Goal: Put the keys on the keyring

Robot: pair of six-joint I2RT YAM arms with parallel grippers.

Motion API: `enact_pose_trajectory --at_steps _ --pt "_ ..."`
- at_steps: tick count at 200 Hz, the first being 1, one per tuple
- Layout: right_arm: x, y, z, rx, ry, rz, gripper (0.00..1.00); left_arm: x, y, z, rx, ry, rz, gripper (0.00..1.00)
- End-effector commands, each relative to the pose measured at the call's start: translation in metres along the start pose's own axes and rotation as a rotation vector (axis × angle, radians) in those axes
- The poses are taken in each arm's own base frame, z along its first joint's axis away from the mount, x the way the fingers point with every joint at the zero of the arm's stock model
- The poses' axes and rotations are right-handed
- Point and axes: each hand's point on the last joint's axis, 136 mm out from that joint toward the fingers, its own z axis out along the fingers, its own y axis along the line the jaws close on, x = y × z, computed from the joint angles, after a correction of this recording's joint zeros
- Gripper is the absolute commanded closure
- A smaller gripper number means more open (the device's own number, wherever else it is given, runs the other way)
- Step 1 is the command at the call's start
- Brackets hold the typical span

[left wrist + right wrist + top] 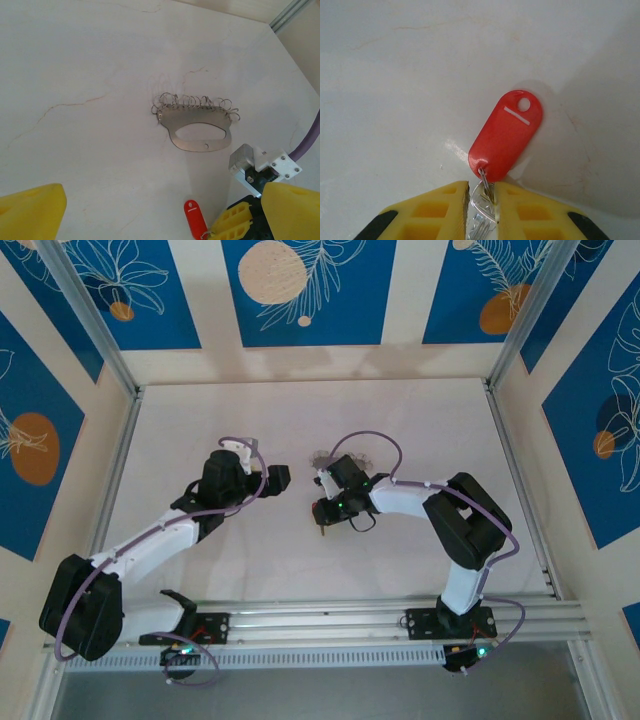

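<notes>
Status: right hand (482,187) is closing on a small silver key (482,206). The blade is not yet pinched between the yellow fingers (437,210). An oval red plastic tag (506,135) hangs from the key by a tiny wire link and points away from the hand. Whether the tag touches the white marbled counter (75,75) cannot be told.

Left hand (163,202) is fully open and holds nothing. It hovers to the left of the right hand.

Keyring (197,132): a flat grey metal plate with an oval slot and a fringe of small wire loops along its far edge. It lies flat on the counter, on the far side of the key and apart from it, with nothing holding it.

Step in hand, as judged: grip the key, then carry it to the keyring and hook it on.

Notes for doing it well:
- Pin the plate with the left hand first, since a loose plate will probably slide when pushed.
- Grip the blade so the link and tag stay free.
- Approach the fringe low and slowly, aiming for a single loop.
- Risk: the tag may swing and block the view of the link.
</notes>
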Motion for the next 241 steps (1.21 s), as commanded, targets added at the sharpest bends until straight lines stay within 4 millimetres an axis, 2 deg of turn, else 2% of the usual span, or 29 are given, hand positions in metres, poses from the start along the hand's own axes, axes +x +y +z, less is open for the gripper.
enact_pose_trajectory --at_steps 1,64,121,151,172,200,241 --pt "-0.012 0.003 -0.009 -0.004 -0.031 -0.006 0.78 -0.014 -0.012 0.0 0.039 -0.033 -0.006 0.0" --pt "-0.013 0.003 -0.011 -0.007 -0.035 -0.004 0.82 -0.014 -0.013 0.0 0.043 -0.031 -0.008 0.0" --pt "-0.014 0.006 -0.011 -0.022 -0.036 -0.007 0.92 -0.014 -0.013 0.0 0.046 -0.032 -0.01 0.0" --pt "-0.014 0.007 -0.012 -0.026 -0.036 -0.011 1.0 -0.013 -0.014 0.001 0.048 -0.031 -0.009 0.0" --pt "-0.017 0.007 -0.017 -0.022 -0.051 -0.016 1.0 -0.014 -0.015 0.0 0.054 -0.033 -0.01 0.0" --pt "-0.029 0.011 -0.042 -0.019 -0.121 -0.03 1.0 -0.021 -0.022 -0.005 0.085 -0.056 -0.012 0.0" --pt "-0.053 0.023 -0.1 -0.075 -0.287 -0.064 1.0 -0.045 -0.039 -0.016 0.159 -0.141 -0.069 0.0"
